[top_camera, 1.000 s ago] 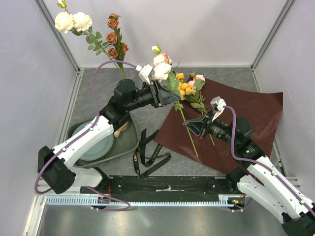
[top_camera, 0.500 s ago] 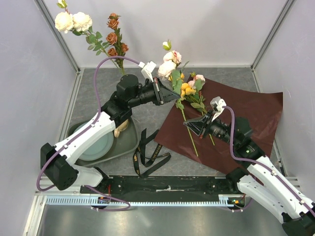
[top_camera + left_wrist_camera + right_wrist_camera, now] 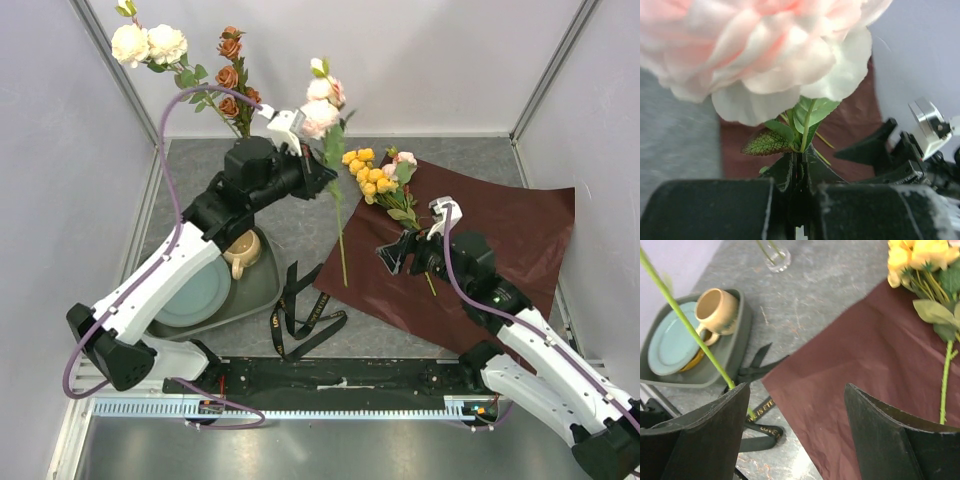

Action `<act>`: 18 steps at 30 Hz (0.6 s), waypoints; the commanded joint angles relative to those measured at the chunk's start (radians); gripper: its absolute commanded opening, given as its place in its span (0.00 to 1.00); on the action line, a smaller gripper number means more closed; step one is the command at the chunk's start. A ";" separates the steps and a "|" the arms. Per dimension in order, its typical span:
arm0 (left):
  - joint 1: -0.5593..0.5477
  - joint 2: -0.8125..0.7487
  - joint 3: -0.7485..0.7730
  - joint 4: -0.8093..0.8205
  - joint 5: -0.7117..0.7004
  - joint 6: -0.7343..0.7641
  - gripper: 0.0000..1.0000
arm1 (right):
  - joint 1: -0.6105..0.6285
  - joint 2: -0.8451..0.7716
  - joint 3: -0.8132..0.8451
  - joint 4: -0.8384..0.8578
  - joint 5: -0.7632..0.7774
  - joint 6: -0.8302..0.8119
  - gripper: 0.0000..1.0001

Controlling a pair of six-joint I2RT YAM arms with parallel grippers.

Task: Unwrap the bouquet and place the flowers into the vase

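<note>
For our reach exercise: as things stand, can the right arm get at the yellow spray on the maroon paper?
Probably yes: the right gripper stands open and empty beside the yellow spray, and nothing covers its stem.

**A:** What encloses the scene?

**B:** Three plain white walls: a far wall [image 3: 420, 60], a left wall [image 3: 60, 180] and a right wall [image 3: 600, 150], all matte and unmarked.

**A:** How do they join?

**B:** At two pale metal posts, one in the far left corner [image 3: 117, 75] and one in the far right corner [image 3: 555, 70]. Both slant outward in the overhead view.

**A:** And the working surface?

**B:** A table [image 3: 480, 150] with a mottled grey top, marked by faint pale streaks. A ribbed metal rail [image 3: 300, 408] runs along its near edge.

**A:** Lighting?

**B:** Even and diffuse, with soft shadows.
</note>
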State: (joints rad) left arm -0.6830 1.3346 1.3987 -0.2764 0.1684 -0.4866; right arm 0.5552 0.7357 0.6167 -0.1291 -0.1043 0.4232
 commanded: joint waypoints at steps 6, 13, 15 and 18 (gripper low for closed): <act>0.101 -0.052 0.212 0.006 -0.428 0.439 0.02 | 0.002 -0.004 0.026 -0.125 0.000 0.017 0.83; 0.172 -0.032 0.207 0.351 -0.484 0.647 0.02 | 0.002 0.016 0.051 -0.127 -0.044 0.032 0.82; 0.210 -0.008 0.232 0.370 -0.471 0.655 0.02 | 0.002 0.014 0.061 -0.124 -0.026 0.034 0.82; 0.246 0.015 0.264 0.396 -0.455 0.668 0.02 | 0.002 -0.001 0.061 -0.122 0.000 0.049 0.82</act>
State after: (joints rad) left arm -0.4854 1.3197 1.5974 -0.0311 -0.2615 0.0769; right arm 0.5556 0.7517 0.6258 -0.2707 -0.1295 0.4465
